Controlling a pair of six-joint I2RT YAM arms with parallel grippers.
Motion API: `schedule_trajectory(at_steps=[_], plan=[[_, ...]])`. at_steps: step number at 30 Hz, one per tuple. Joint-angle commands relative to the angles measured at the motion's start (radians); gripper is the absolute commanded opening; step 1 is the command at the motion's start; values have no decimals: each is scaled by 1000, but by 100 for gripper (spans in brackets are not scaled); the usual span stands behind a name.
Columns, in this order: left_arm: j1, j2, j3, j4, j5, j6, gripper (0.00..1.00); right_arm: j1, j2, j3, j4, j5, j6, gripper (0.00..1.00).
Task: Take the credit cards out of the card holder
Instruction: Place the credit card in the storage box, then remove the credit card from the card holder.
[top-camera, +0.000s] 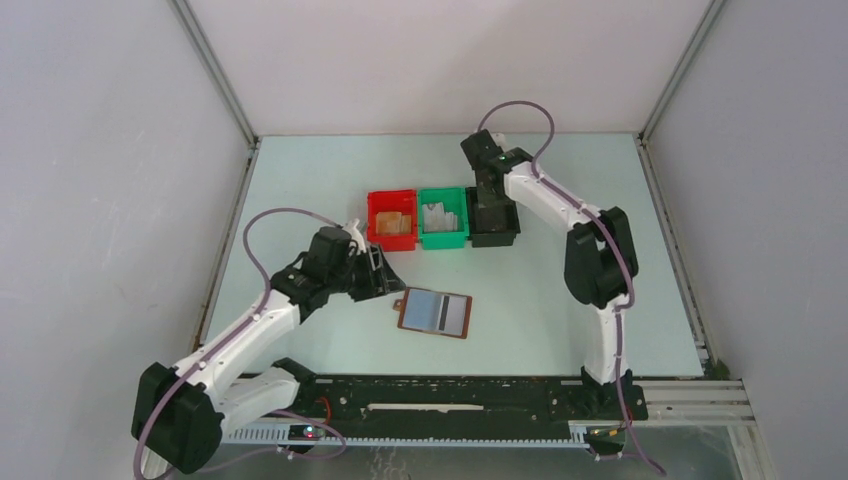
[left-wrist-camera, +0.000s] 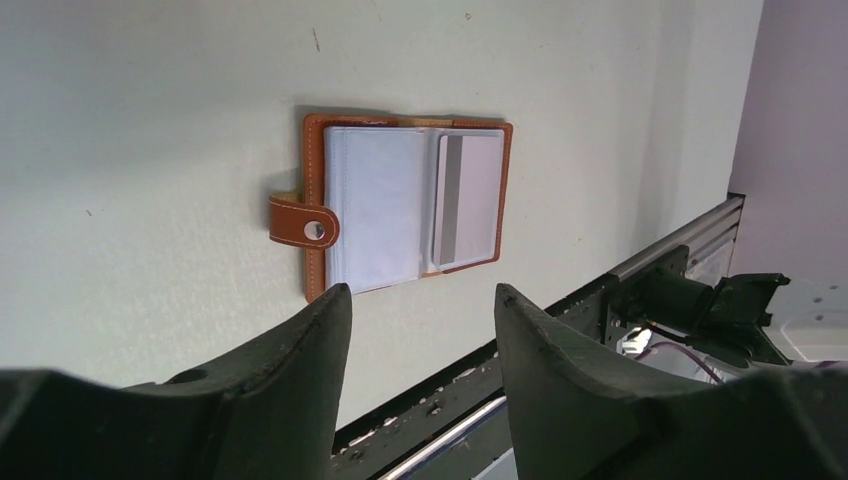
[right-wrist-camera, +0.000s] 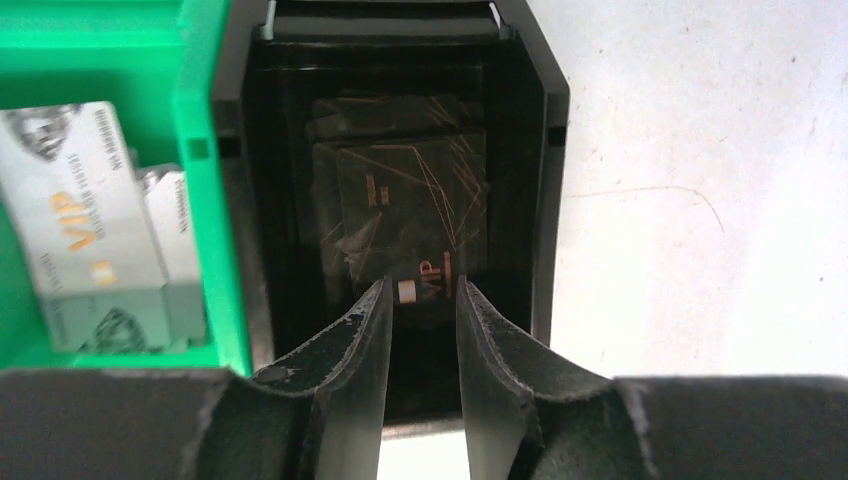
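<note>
The small brown leather card holder (top-camera: 435, 314) lies open and flat on the counter in front of the bins, with its pale blue-grey inner faces up and its snap tab (left-wrist-camera: 303, 222) sticking out to one side. 1 thin, light-grey striped card (left-wrist-camera: 468, 200) sits in one panel's pocket, and the other panel looks empty. Spread like this, the pockets can be reached from above, which is probably why it is laid open.

The left hand (left-wrist-camera: 420, 300) hovers just beside the holder, its 2 fingers wide apart and gripping nothing. It points at the holder as if to pinch the striped card or pin the leather.

The right hand (right-wrist-camera: 420, 290) hangs over the black square plastic bin (right-wrist-camera: 548, 200), fingers a narrow gap apart with nothing between them. Dark "VIP" credit cards (right-wrist-camera: 410, 200) lie stacked below it — I judge that removed cards go there. Next to it stand a green bin (right-wrist-camera: 205, 200) holding silver cards (right-wrist-camera: 85, 220) and a red bin (top-camera: 372, 222) with tan blocks (top-camera: 393, 224).

The counter (top-camera: 560, 300) is pale, matte and lightly scuffed — boxed in by plain grey-white walls on aluminium framing.
</note>
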Motion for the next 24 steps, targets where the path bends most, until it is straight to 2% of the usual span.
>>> schedule_trajectory(at_steps=[1,4,7,12,14,17,19,24], plan=[[-10,25,7,19,6,0,61,-13,-225,-81,77,-69,49,38],[-30,56,22,29,9,3,61,-38,-385,-261,151,-152,113,38],[-58,86,14,81,34,-24,61,-40,-593,-525,310,-366,181,38],[-122,159,-5,217,97,-89,61,28,-783,-910,505,-571,352,39],[-152,203,1,250,123,-113,60,54,-828,-1046,619,-647,437,39],[-193,257,-41,391,180,-202,60,64,-855,-1212,784,-725,578,40],[-216,298,-49,439,177,-217,60,103,-864,-1266,875,-717,641,40],[-227,363,-66,491,154,-239,58,161,-821,-1316,963,-673,736,40]])
